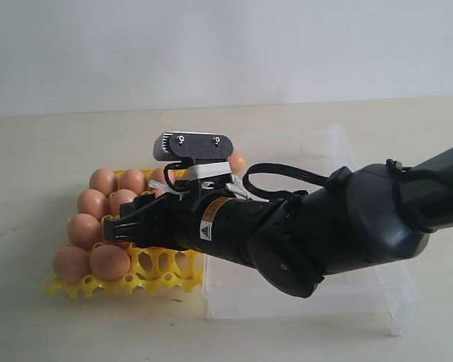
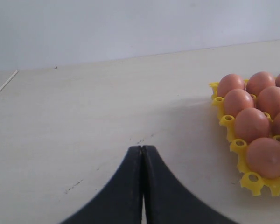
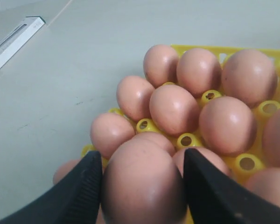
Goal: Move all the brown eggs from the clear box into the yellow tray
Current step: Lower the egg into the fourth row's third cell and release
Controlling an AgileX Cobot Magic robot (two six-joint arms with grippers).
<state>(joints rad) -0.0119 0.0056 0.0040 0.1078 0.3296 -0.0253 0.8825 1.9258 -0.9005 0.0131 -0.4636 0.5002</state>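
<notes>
Our right arm (image 1: 340, 219) stretches across the clear plastic box (image 1: 385, 294), right gripper (image 3: 142, 158) clasping an orange-brown oval egg (image 3: 142, 191) above the yellow lattice tray (image 1: 60, 288). Front cups (image 1: 170, 260) stand free; our left gripper (image 2: 142, 151) is clenched, empty.

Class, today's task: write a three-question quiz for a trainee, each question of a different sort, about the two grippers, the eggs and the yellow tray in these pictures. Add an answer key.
1. True or false: the left gripper is shut with nothing between its fingers.
2. Multiple choice: what does the right gripper hold? A) a brown egg B) a white card C) nothing
3. Fill in the blank: the held egg hangs above the ___ tray, which already has eggs in it.

Key: 1 true; 2 A; 3 yellow.
</notes>
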